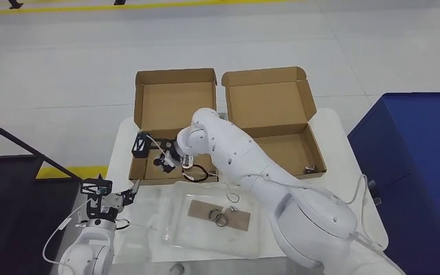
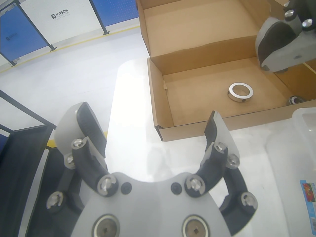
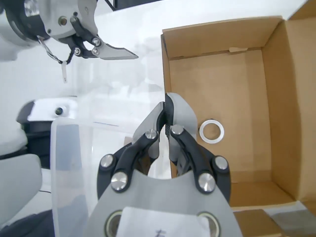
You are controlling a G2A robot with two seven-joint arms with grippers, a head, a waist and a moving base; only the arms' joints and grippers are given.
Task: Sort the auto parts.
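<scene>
Presently the left gripper [image 2: 153, 128] sits at the lower left of the top view, over the white table [image 1: 121, 146] and just short of the left box [image 1: 175, 103]. Its fingers are spread wide apart and hold nothing.

Centre-left in the same view, the left box stands with its lid up. A metal ring [image 2: 231, 92] lies flat on the box floor, apart from every wall. The right gripper [image 3: 165, 109] hangs over the near wall of this box, just beside the ring and not touching it. Its fingers are pressed together, and no part can be seen between them.

Lower centre, a clear plastic tray [image 1: 172, 220] holds a slip of cardboard carrying several small unsorted parts [image 1: 218, 217]. They are too small to tell apart.

Upper right of centre, the right box [image 1: 275, 103] is also open, and one small dark part [image 1: 311, 168] rests in its near right corner.

Assessment: the sort appears to be partly done, with items in both boxes and stock left in the tray. The right arm looks to be between a delivery and the next pick.

Requirement for the next move: the right arm should lift clear of the box wall, travel to the tray and part its fingers before descending. It should then close on one part only. Risk: the tray parts lie touching one another, so a double pick is possible.
</scene>
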